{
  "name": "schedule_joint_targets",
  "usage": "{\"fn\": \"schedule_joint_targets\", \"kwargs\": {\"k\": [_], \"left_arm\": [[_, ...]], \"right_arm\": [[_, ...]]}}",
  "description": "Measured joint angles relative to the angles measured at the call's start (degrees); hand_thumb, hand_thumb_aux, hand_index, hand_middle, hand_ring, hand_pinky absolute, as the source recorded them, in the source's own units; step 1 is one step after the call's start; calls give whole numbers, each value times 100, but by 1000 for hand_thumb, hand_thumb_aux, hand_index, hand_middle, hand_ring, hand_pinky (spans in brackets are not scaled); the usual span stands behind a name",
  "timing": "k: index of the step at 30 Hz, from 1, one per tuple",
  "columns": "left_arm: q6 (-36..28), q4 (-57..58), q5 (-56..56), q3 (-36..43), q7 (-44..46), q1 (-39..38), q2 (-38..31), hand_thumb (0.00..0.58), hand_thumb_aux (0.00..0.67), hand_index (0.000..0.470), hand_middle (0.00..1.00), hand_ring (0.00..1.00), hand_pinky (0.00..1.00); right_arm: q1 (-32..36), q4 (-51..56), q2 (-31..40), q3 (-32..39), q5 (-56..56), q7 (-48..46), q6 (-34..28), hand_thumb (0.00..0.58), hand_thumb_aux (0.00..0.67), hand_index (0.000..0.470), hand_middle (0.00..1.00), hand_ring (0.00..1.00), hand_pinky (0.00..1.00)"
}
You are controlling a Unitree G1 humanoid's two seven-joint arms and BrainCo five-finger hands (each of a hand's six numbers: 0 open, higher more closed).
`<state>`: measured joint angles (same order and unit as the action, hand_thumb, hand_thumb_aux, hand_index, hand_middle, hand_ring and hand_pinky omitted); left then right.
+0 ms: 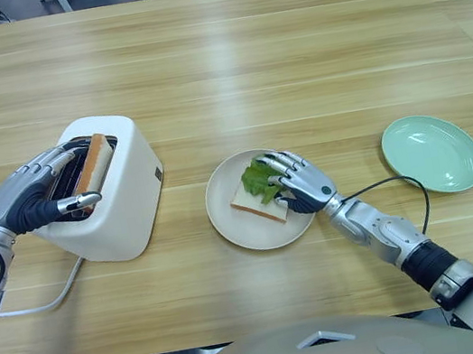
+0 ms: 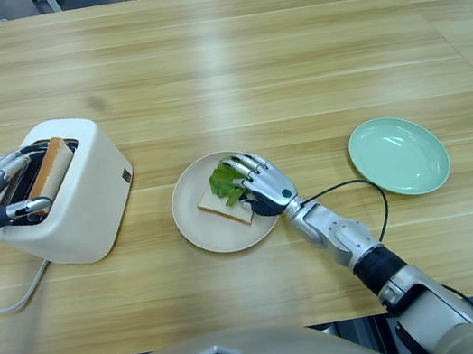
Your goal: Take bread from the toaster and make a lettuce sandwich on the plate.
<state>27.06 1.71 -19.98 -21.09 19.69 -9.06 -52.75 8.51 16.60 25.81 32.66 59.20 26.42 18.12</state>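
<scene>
Currently L hand (image 1: 44, 185) is open around bread slice (image 1: 93, 164) in toaster (image 1: 129, 216). Likely light, crumbly: grip flat faces, min. force. R hand (image 1: 304, 183) rests unclenched on lettuce (image 1: 253, 179).

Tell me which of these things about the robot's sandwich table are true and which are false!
1. A bread slice stands in the toaster. True.
2. The sandwich is being made on the green plate. False: the lettuce lies on a second slice on the beige plate.
3. The right hand rests on the lettuce. True.
4. The left hand is beside the green plate. False: it is at the toaster, by the bread slice.
</scene>
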Motion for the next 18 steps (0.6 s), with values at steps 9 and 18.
{"fn": "schedule_joint_targets", "kwargs": {"k": [9, 18], "left_arm": [[-50, -21, -100, 170, 37, -4, -71, 0, 0, 0, 0, 0, 0], [-169, -23, -385, 282, -41, 42, -131, 352, 250, 171, 0, 0, 0]], "right_arm": [[-210, -495, -7, 44, 104, -76, -47, 580, 670, 460, 0, 0, 0], [-261, -532, -19, 130, 122, -215, -3, 480, 391, 269, 0, 0, 0]]}}
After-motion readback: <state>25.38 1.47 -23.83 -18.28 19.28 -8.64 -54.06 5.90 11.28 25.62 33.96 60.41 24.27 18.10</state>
